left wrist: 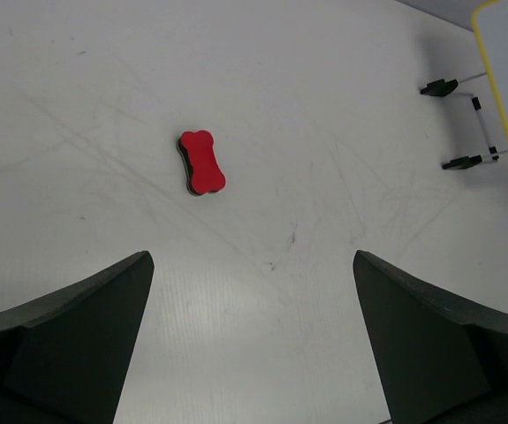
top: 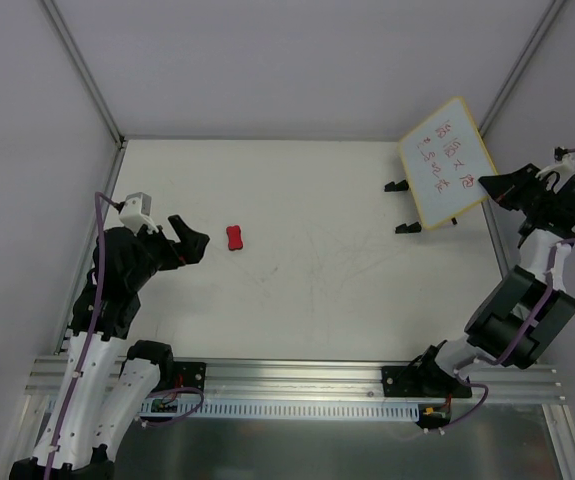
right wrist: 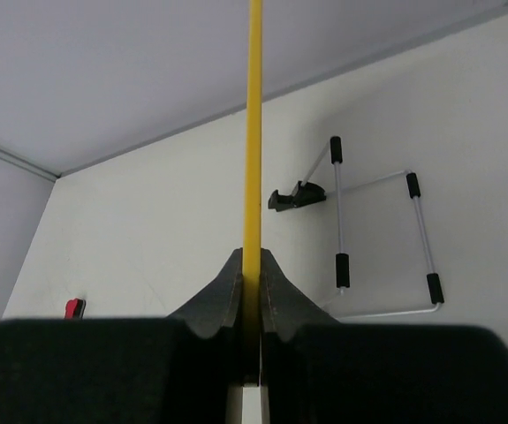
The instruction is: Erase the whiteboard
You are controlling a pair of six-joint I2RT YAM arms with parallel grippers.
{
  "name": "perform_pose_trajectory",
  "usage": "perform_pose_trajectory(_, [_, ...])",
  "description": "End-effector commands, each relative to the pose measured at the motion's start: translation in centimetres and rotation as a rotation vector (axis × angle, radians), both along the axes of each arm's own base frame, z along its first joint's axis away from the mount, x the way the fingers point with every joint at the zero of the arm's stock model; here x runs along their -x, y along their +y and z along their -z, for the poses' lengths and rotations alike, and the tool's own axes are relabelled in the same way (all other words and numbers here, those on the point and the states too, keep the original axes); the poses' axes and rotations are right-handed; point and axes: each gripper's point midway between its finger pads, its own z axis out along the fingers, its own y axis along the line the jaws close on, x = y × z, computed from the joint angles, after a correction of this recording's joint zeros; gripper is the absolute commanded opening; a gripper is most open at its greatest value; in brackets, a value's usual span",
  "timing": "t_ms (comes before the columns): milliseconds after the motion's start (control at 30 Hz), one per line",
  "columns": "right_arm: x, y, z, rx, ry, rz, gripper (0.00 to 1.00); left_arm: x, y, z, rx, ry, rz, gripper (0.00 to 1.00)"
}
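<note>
Right gripper (top: pixel 487 187) clamped on the thin yellow frame edge of the whiteboard (top: pixel 447 160); flat rectangular board, red handwriting, at 2 o'clock in top view; left gripper (left wrist: pixel 252 261) jaws wide apart at 9 o'clock, near red bone-shaped eraser (left wrist: pixel 201 162) on scuffed white tabletop (top: pixel 317 290).

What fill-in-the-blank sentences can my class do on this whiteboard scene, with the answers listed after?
1. The right gripper is ____ on the yellow frame of the whiteboard.
2. The left gripper stands ____, holding nothing.
3. The bone-shaped eraser on the table is coloured ____.
4. The eraser lies in front of the ____ gripper.
Missing words: shut; open; red; left.
</note>
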Motion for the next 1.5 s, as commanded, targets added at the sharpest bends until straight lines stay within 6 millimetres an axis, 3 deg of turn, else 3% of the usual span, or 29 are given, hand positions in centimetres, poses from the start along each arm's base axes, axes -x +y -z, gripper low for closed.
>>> perform_pose_trajectory(0, [0.2, 1.7, -8.2, 0.092, -0.213, -0.05, 0.0, 0.0, -1.0, 0.1, 0.026, 0.01, 0.041, 0.99])
perform_pose_trajectory(133, [0.4, 5.3, -8.4, 0.081, -0.22, -0.113, 0.0, -0.3, -0.7, 0.5, 0.016, 0.022, 0.024, 0.99])
perform_pose_trajectory(200, [0.5, 8.0, -8.3, 0.069, -0.218, -0.16, 0.0, -0.6, -0.5, 0.9, 0.008, 0.036, 0.015, 0.99])
perform_pose_trajectory(233, [0.4, 8.7, -7.0, 0.056, -0.194, -0.155, 0.0, -0.9, -0.4, 1.3, 0.001, 0.053, 0.009, 0.99])
perform_pose_trajectory(267, [0.5, 10.7, -6.4, 0.049, -0.188, -0.191, 0.0, -1.0, -0.4, 1.6, -0.004, 0.065, 0.005, 0.99])
perform_pose_trajectory(333, [0.7, 12.5, -5.8, 0.066, -0.198, -0.196, 0.0, -1.6, -0.3, 2.3, -0.014, 0.102, 0.0, 0.99])
perform_pose_trajectory(367, [1.1, 14.4, -4.1, 0.056, -0.173, -0.232, 0.0, -1.7, -0.4, 2.7, -0.016, 0.117, 0.001, 0.99])
perform_pose_trajectory(433, [1.5, 16.1, -3.4, 0.054, -0.19, -0.248, 0.0, -2.3, -0.4, 3.6, -0.014, 0.162, -0.009, 0.99])
perform_pose_trajectory(467, [2.1, 17.8, -1.8, 0.036, -0.164, -0.28, 0.0, -2.5, -0.5, 4.0, -0.015, 0.181, -0.011, 0.99])
perform_pose_trajectory(667, [3.4, 22.6, 0.3, 0.001, -0.171, -0.364, 0.0, -4.9, -1.0, 6.2, -0.014, 0.316, -0.039, 0.99])
perform_pose_trajectory(900, [4.4, 24.6, 1.7, -0.042, -0.163, -0.403, 0.0, -8.3, -2.5, 9.5, -0.013, 0.472, -0.131, 0.98])
perform_pose_trajectory(1133, [5.3, 25.3, 3.3, -0.056, -0.136, -0.416, 0.0, -12.3, -3.9, 13.3, -0.13, 0.547, -0.223, 0.84])
perform_pose_trajectory(1467, [6.0, 25.3, 4.3, -0.063, -0.117, -0.412, 0.0, -14.6, -5.2, 16.6, -0.238, 0.585, -0.239, 0.72])
